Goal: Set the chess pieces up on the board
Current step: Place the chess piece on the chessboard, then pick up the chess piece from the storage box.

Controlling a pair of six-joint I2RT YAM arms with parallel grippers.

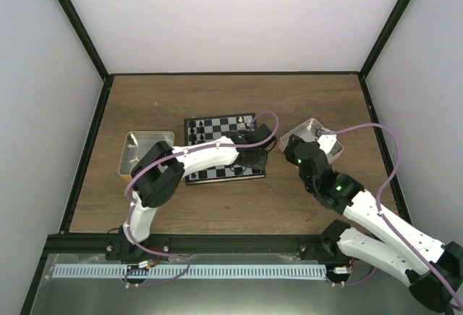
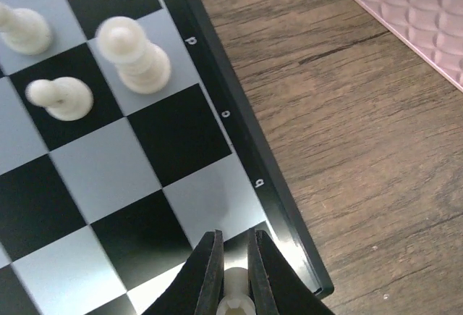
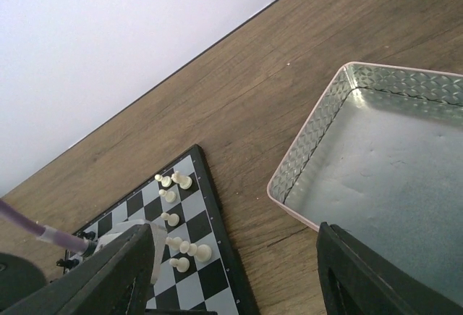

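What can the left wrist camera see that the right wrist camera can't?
Only the left wrist view: the left gripper shut on a white piece, near the corner of the board, plus letters on its rim. Only the right wrist view: the open right gripper, the white wall, and the inside of the pink tray. Both: the board, white pieces standing on it, the wooden table and the pink tray.

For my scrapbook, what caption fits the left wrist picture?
Left claw pinches a small cream chess piece at the corner of the black-and-silver checkered board.
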